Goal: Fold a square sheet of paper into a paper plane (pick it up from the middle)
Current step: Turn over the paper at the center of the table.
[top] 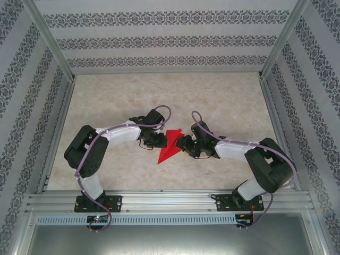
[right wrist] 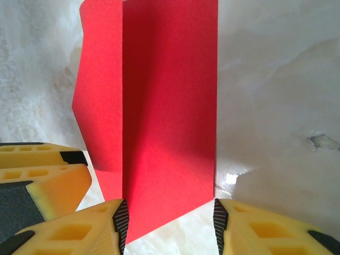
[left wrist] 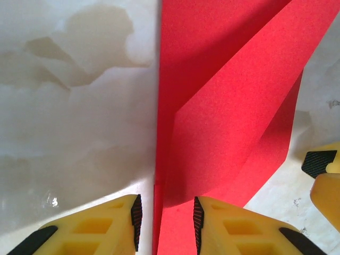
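Top view: a pale marbled table [top: 106, 106] sits inside patterned walls. Near its middle lies the red paper [top: 171, 146], already folded into a dart-like shape with its tip pointing toward the near left. The left gripper [top: 158, 139] and right gripper [top: 184, 144] meet it from opposite sides, low over the table. This is probably so that one can steady the paper while the other works a fold.

Left wrist view: the left gripper's [left wrist: 167, 215] yellow fingers [left wrist: 106, 228] are spread and pinch nothing. A straight folded edge of the paper [left wrist: 223, 133] runs up between them, and a flap slants away to the right, so the paper seems partly lifted. The gap appears lined up on that crease, perhaps ready to close on it. A finger of the right gripper shows at the right edge, near the paper.

Right wrist view: the right gripper's [right wrist: 170, 220] fingers [right wrist: 255, 234] are also spread, and a broad red panel spans the gap between their pads. Whether the pads touch the panel's edges cannot be told. A finger of the left gripper sits close by on the left. The plane looks only partly folded.
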